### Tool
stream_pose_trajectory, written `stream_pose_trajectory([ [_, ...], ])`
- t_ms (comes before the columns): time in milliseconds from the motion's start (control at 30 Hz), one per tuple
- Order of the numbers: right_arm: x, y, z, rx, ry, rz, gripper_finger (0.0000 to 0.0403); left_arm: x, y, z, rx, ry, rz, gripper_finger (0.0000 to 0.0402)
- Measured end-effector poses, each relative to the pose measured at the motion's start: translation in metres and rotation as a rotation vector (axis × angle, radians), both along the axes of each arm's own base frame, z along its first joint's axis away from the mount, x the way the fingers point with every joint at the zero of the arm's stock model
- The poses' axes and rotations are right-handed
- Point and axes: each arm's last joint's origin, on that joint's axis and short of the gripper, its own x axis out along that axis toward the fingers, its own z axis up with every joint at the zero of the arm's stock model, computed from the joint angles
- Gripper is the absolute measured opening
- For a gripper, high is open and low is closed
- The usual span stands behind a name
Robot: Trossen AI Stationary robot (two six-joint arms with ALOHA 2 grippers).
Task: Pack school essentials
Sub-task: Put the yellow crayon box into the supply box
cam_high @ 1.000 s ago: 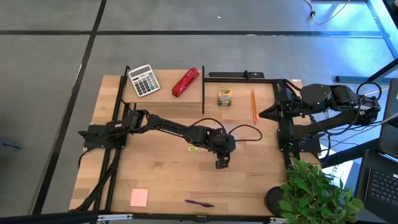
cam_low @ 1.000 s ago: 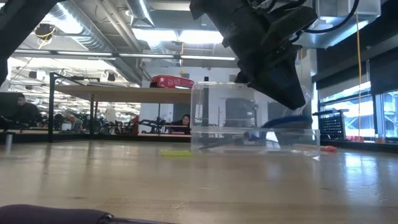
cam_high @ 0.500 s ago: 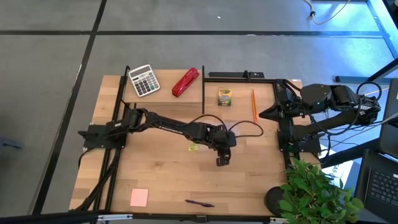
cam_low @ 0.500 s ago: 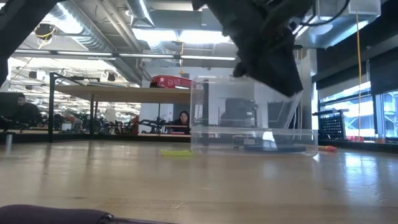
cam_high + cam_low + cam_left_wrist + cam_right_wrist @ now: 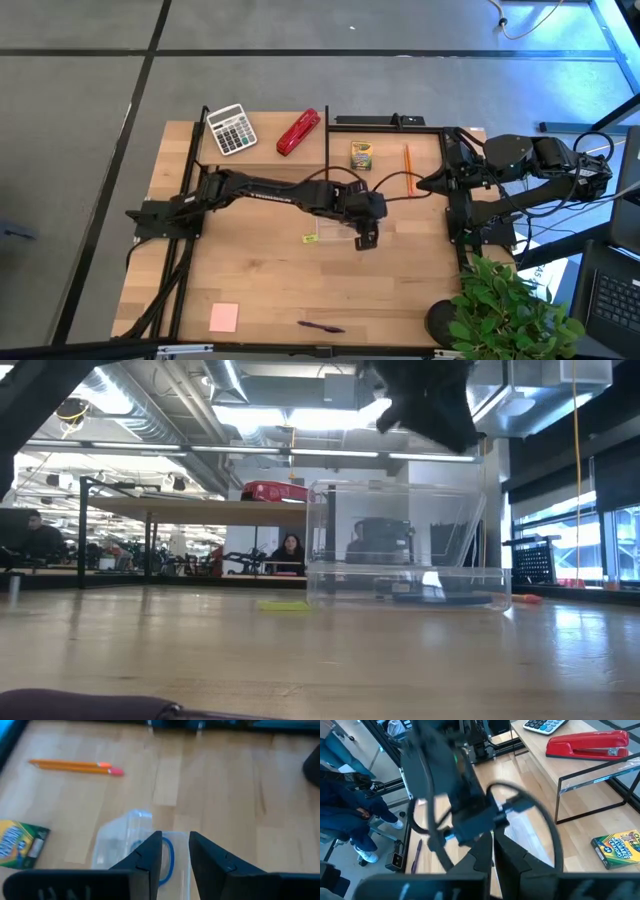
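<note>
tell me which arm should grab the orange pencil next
Probably the left: the left gripper hangs mid-table above the clear plastic box, near the orange pencil. The right gripper waits folded at the table's right edge.

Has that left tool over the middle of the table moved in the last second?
Yes. In the high view the left tool has drawn back from the table's near edge toward the crayon box, and in the low view it has risen above the clear container.

Bright overhead lighting; wrist views slightly blurred
</note>
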Motion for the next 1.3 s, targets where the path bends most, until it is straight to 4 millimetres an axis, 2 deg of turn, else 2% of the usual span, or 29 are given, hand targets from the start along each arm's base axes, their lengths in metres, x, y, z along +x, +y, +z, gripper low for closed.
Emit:
stream_pose_trajectory([
  [167, -0.002, 0.001, 0.001, 0.006, -0.009, 0.047, 0.0021, -0.011, 0.001, 0.036, 0.013, 0.009, 0.011, 0.0090],
  [367, -0.004, 0.003, 0.007, -0.045, -0.087, 0.172, 0.0021, -0.039, 0.003, 0.052, -0.058, 0.089, 0.094, 0.0089],
  [500, -0.003, 0.006, 0.009, -0.077, -0.119, 0.280, 0.0021, -0.058, -0.003, 0.063, -0.083, 0.144, 0.139, 0.0089],
  [833, 0.003, 0.007, 0.023, -0.174, -0.095, 0.349, 0.0021, -0.093, -0.041, 0.079, -0.139, 0.215, 0.206, 0.0089],
  [967, 0.011, 0.008, 0.026, -0.206, -0.024, 0.376, 0.0021, -0.106, -0.060, 0.084, -0.169, 0.223, 0.233, 0.0089],
  [1300, 0.029, 0.010, 0.031, -0.242, 0.172, 0.431, 0.0021, -0.130, -0.100, 0.079, -0.206, 0.309, 0.308, 0.0089],
])
